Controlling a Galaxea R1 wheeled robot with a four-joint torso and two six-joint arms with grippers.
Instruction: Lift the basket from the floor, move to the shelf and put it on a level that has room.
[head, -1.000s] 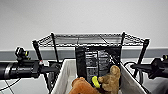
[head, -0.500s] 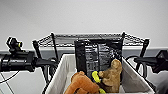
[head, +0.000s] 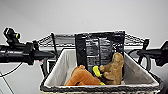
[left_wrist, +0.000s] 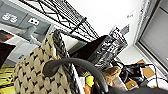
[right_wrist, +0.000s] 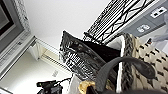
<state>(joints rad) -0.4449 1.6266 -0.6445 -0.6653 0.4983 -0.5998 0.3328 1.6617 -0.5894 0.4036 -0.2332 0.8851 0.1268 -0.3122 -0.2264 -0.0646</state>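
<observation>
Cream woven basket (head: 140, 75) is being held up before the black wire shelf's top level (head: 63, 40); gripper states cannot be told; raising and forward placement are being called for.

Cream woven basket (right_wrist: 147, 58) seen from close beside its end wall, dark braided rim running along the edge. Black loop handle (right_wrist: 125, 66) arching across the near foreground. Glossy black printed bag (right_wrist: 80, 60) standing inside, tilted. Tan plush toy (right_wrist: 85, 88) partly visible beside it. Black wire shelf (right_wrist: 120, 15) beyond, against white wall.
</observation>
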